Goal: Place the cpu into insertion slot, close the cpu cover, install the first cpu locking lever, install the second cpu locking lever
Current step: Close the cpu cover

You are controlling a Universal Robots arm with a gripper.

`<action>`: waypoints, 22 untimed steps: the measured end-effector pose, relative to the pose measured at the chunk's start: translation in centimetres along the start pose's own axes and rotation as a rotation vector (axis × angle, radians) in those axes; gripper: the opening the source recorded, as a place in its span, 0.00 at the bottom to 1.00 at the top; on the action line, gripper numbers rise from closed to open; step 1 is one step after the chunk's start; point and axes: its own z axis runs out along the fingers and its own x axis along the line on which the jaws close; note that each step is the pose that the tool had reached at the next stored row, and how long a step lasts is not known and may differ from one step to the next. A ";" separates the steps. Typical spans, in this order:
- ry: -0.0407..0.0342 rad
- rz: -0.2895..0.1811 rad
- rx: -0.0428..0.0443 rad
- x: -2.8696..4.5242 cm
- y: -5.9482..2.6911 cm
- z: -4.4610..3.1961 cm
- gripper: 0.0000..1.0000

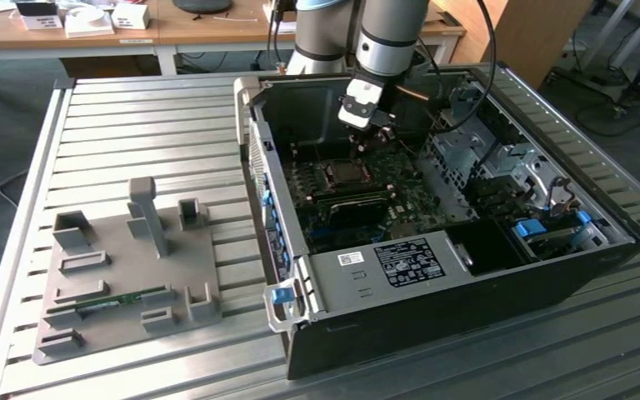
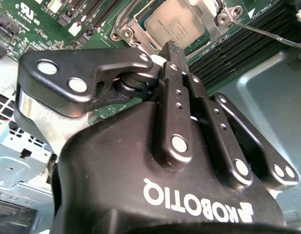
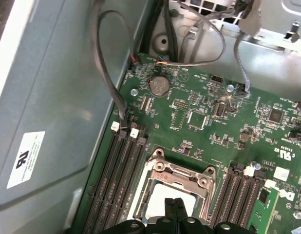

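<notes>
Open black computer case (image 1: 442,325) lying on a ribbed metal worktop (image 1: 131,125), with the silver robot arm (image 1: 392,33) reaching down into it. The black jaws are clenched tip to tip with nothing between them and hang just above the socket area of the green motherboard (image 3: 199,117). The cpu (image 2: 175,24), a greyish square chip with a dull metal lid, lies flat inside the insertion slot (image 1: 343,175), a square socket with a silvery rim. The cpu cover (image 3: 184,171), a silvery frame plate with a large window, appears folded down around it, and the chip shows through the window. A thin steel locking lever (image 2: 272,35) runs out beside the socket over the long dark memory slots (image 2: 238,53); whether it is latched cannot be told. Hazards, as judged: the closed tips stand directly over the chip's lid, so a descent slightly off line would press on the chip instead of the frame or lever and load the contacts beneath. The narrow round rod could slip from under the tips and spring up. A cover not fully flat would keep a lever from hooking.
</notes>
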 end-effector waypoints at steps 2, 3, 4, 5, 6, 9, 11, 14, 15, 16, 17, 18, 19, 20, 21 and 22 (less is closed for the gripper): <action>0.0000 0.000 0.0001 0.00 0.00 0.00 0.11; 0.0000 0.000 0.0001 0.00 0.00 0.00 0.11; 0.0000 0.000 0.0001 0.00 0.00 0.00 0.11; 0.0000 0.000 0.0001 0.00 0.00 0.00 0.11; 0.0000 -0.001 0.0001 0.00 0.00 0.00 0.11; 0.0005 -0.015 0.0005 0.00 0.00 0.00 0.11; 0.0008 -0.030 0.0010 0.00 0.00 0.00 0.11; 0.0010 -0.034 0.0011 0.00 0.00 0.00 0.11; 0.0010 -0.034 0.0011 0.00 0.00 0.00 0.11; 0.0010 -0.034 0.0011 0.00 0.00 0.00 0.11; 0.0010 -0.034 0.0011 0.00 0.00 0.00 0.11; 0.0010 -0.034 0.0011 0.00 0.00 0.00 0.11; 0.0010 -0.035 0.0010 0.00 0.00 0.00 0.11; 0.0011 -0.037 0.0011 0.00 0.00 0.00 0.11; 0.0012 -0.041 0.0012 0.00 0.00 0.00 0.11; 0.0014 -0.047 0.0014 0.00 0.00 0.00 0.11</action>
